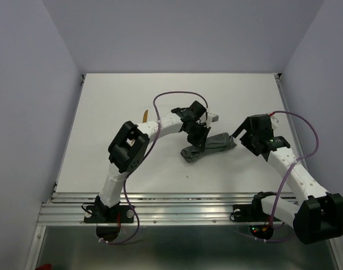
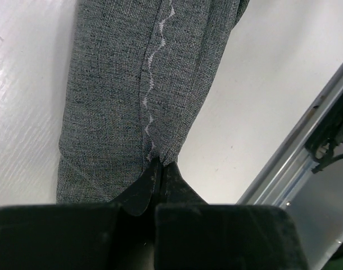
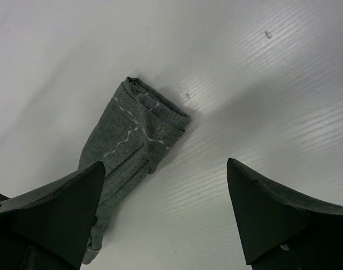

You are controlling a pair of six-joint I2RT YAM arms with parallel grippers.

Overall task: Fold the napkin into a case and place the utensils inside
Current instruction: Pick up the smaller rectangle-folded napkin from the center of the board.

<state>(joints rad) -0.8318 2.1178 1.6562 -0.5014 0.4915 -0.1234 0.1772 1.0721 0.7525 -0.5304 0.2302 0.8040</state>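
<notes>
**Ana:** Where is the cloth?

**Ben:** The dark grey woven napkin (image 1: pixel 210 147), folded into a long narrow strip, lies flat near the middle of the white tabletop (image 1: pixel 132 90). In the top view it slants from lower left to upper right.

**Ana:** And the left pincer?

**Ben:** The left pincer (image 2: pixel 159 179) is clamped tight on the napkin's edge, just where the pale wavy stitched line (image 2: pixel 150 95) runs into it. Its black fingertips (image 2: pixel 139 194) meet, with a small pinch of fabric bunched between them. From above, it sits over the left part of the strip.

**Ana:** The other one?

**Ben:** The right pincer (image 3: pixel 166 166) stands wide, with nothing between its jaws but bare tabletop. It is just beside the right end of the strip. In its wrist view the folded end lies ahead of the finger on the left, and the cloth runs down past that finger. I cannot tell whether they touch.

**Ana:** Any cutlery?

**Ben:** One thin orange-brown stick (image 1: pixel 144 115) pokes out beyond the left arm, partly hidden by it. It is well apart from the napkin, on the tabletop's far side.
</notes>
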